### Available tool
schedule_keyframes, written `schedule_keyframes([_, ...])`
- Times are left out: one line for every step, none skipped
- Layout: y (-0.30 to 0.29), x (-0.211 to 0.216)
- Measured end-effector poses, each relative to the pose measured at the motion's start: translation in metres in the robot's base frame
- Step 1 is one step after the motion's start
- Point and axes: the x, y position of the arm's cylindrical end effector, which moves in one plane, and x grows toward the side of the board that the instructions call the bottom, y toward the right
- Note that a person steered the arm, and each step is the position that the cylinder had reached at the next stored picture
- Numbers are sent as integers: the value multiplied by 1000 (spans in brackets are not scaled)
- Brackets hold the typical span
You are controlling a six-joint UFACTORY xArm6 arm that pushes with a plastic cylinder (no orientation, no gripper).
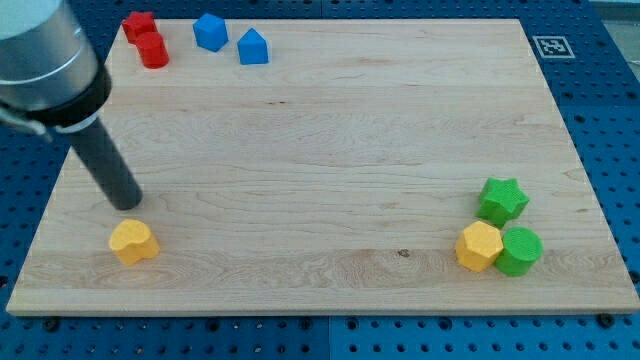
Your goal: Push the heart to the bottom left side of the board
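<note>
A yellow heart (pixel 132 241) lies near the view's bottom left of the wooden board (pixel 320 160). My tip (pixel 127 202) stands just above the heart in the view, a small gap between them. The dark rod slants up to the view's top left.
Two red blocks (pixel 145 40) sit at the view's top left, with a blue block (pixel 210 31) and a blue house-shaped block (pixel 253 47) beside them. At the view's bottom right are a green star (pixel 501 200), a yellow hexagon (pixel 479 246) and a green cylinder (pixel 519 250).
</note>
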Motion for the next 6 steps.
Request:
schedule_keyframes([51, 16])
schedule_keyframes([70, 34])
schedule_keyframes([56, 34])
schedule_keyframes([44, 42])
schedule_keyframes([35, 62])
schedule_keyframes([19, 76])
